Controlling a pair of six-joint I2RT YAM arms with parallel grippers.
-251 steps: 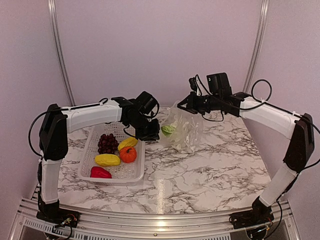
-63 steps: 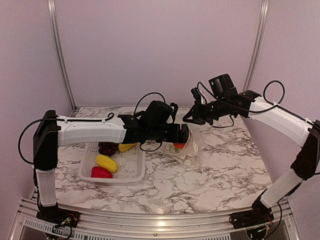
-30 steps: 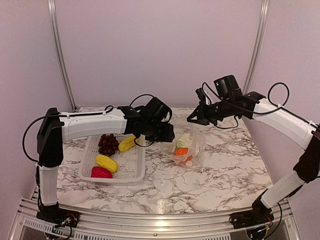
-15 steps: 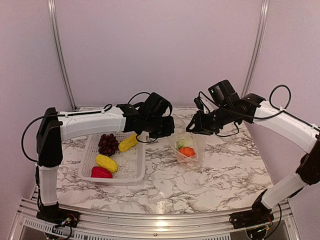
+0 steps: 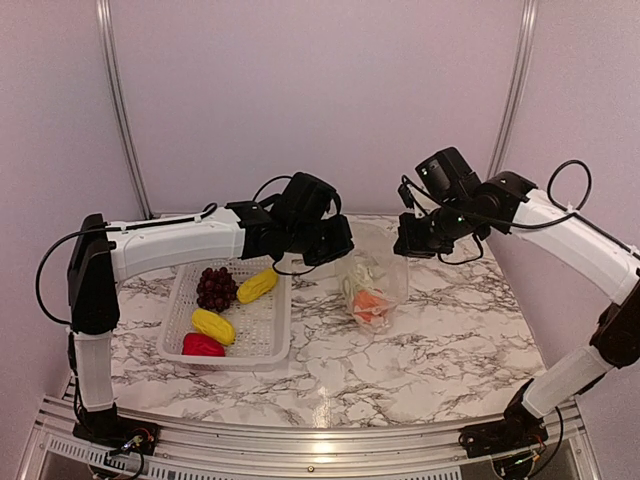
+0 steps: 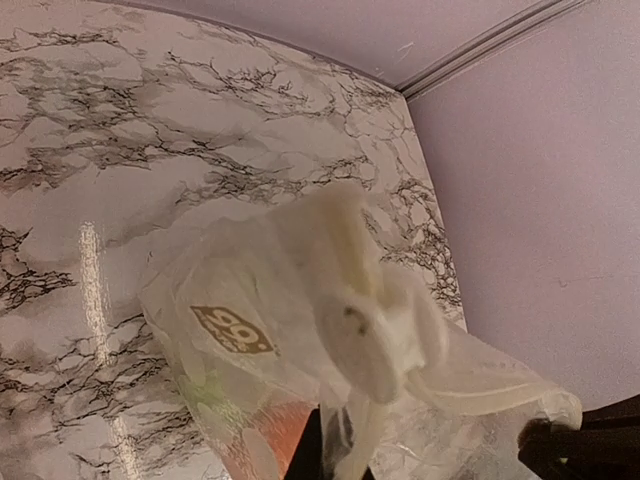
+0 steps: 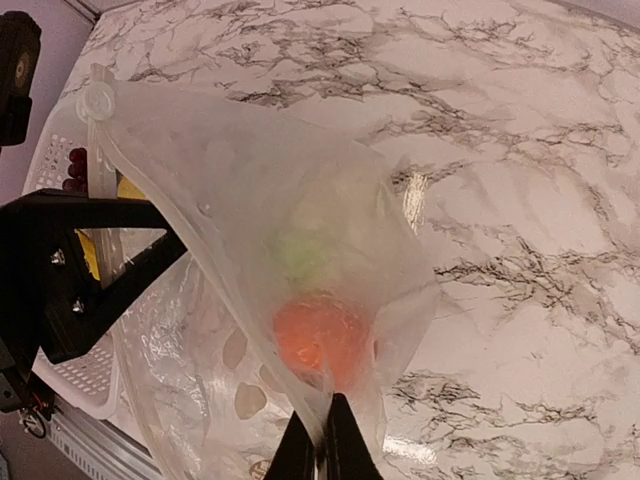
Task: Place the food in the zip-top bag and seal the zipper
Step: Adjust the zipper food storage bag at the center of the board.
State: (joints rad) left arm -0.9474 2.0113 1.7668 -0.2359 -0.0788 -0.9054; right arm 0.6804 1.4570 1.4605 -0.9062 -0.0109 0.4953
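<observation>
1. The white basket [image 5: 232, 362] stands on the 9 o'clock side of the marble table [image 5: 450, 345]. It holds four pieces of the food that are not bagged yet: the dark grapes [image 5: 211, 287] at its 11 o'clock corner, one yellow piece [image 5: 257, 285] at 1 o'clock, a second yellow piece [image 5: 215, 322] near the middle, and the red pepper [image 5: 202, 345] at 7 o'clock.
2. The left gripper [image 5: 340, 247] is clenched on the 9 o'clock edge of the bag's mouth. In the left wrist view its fingers pinch the plastic at the bottom border.
3. The zip-top bag [image 5: 375, 285] hangs between the two grippers, at 3 o'clock from the basket. The orange fruit [image 5: 368, 303] is inside it, with the pale vegetable [image 5: 360, 274] above it at 12 o'clock.
4. The right gripper [image 5: 408, 243] is closed tightly on the 3 o'clock edge of the mouth.
5. I judge the task to be about one third done: two pieces are in, four wait, and the sealing is not begun.
6. Some things are hard to make out:
   - The zipper [image 7: 101, 140] is hardly distinguishable from the film.
   - I cannot tell how wide the mouth stands, or whether the bottom of the bag touches the table.
   - Both wrist views cut off the fingers at 6 o'clock, and the left wrist view is blurred.
</observation>
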